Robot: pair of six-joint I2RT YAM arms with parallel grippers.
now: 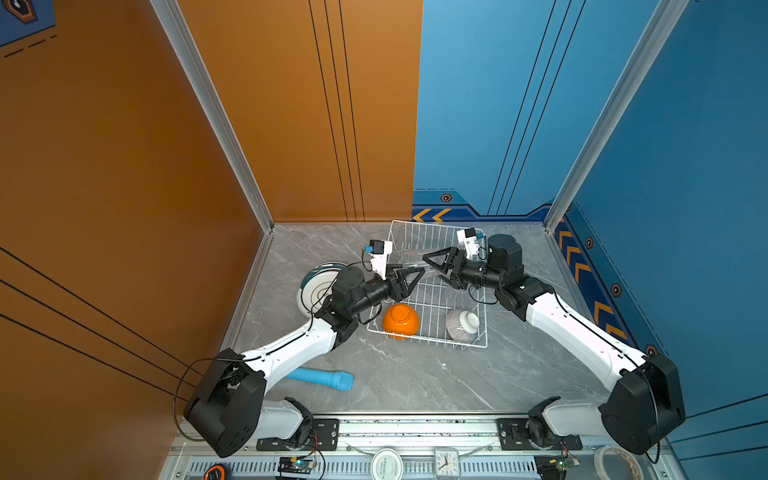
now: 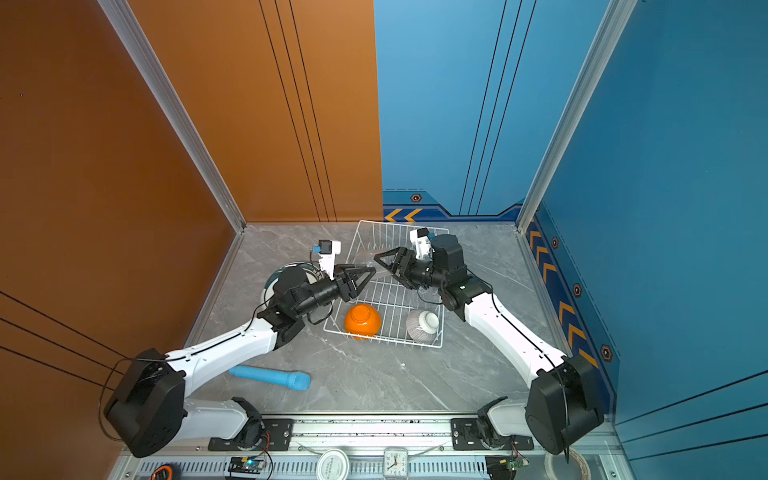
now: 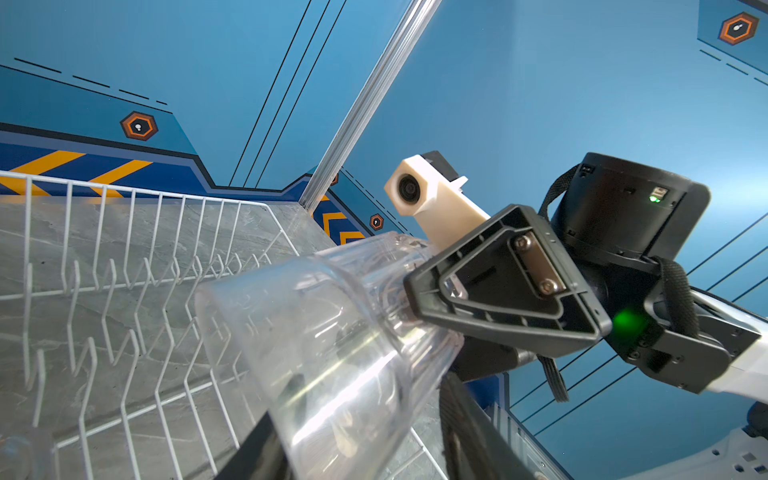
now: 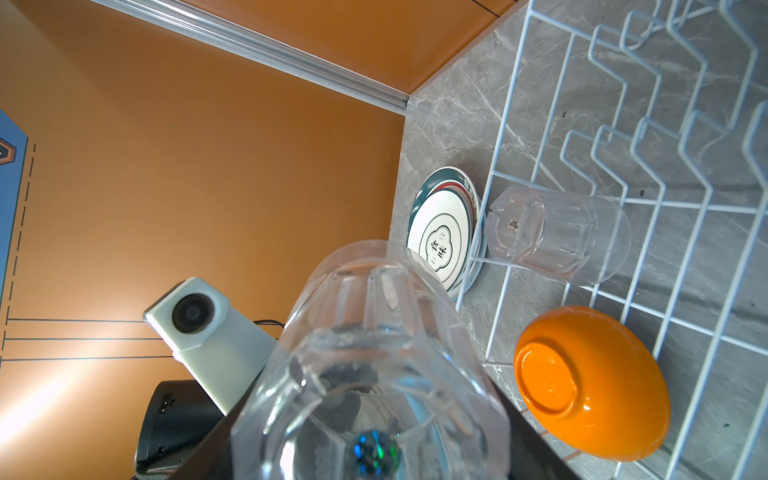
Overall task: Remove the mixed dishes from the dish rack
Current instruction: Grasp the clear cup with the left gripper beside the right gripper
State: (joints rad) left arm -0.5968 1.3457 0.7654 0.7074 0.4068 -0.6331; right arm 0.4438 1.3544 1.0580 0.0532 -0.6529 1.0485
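Orange bowl (image 1: pixel 400 321), grey-striped bowl (image 1: pixel 456 331), wht wire rack (image 1: pixel 432 237), clr tumbler (image 3: pixel 332 353).

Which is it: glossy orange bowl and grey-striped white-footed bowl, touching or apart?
Apart: both top views show bare dish rack wires between orange bowl and grey-striped bowl.

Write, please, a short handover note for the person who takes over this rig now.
Right gripper: shut on the base of a clear tumbler, over the dish rack.
Left gripper: jaws around its open end; grip not clear.
Done: plates stacked on the table beside the rack.
Left: this tumbler; a second tumbler lying in the rack; orange bowl and striped bowl, both upside down in the rack.
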